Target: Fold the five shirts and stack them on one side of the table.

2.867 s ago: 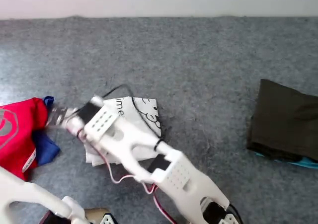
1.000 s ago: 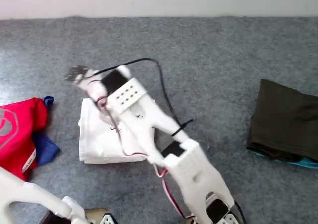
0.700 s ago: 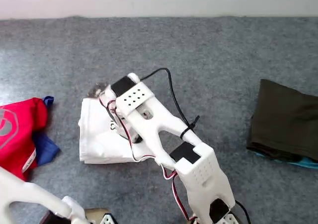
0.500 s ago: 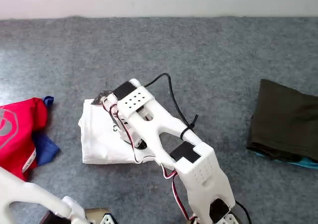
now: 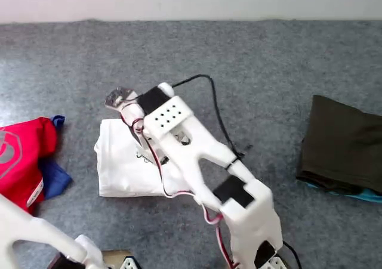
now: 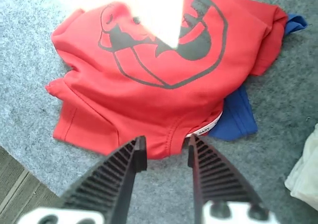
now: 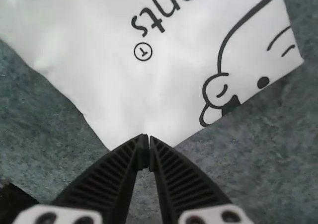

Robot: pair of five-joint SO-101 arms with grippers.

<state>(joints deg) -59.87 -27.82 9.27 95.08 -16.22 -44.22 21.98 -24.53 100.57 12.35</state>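
A folded white shirt (image 5: 122, 161) with black print (image 7: 164, 60) lies left of the table's middle. My right gripper (image 5: 119, 97) hangs shut over the shirt's near right corner; in the right wrist view its tips (image 7: 145, 140) meet at the cloth's corner with nothing seen between them. A crumpled red shirt (image 5: 21, 152) with a black emblem (image 6: 164, 50) lies at the left edge on a blue shirt (image 5: 55, 178). My left gripper (image 6: 165, 152) hovers open above the red shirt's hem. A folded dark olive shirt (image 5: 343, 144) sits on a light blue shirt (image 5: 361, 194) at the right.
The grey felt table (image 5: 250, 66) has free room across the back and between the white shirt and the right-hand stack. The right arm (image 5: 197, 161) crosses over the white shirt. A pale wall (image 5: 191, 0) runs along the far edge.
The right arm swept from the shirt's left side to its right side while the white shirt became a neat rectangle. In the last half second its gripper rose over that side.
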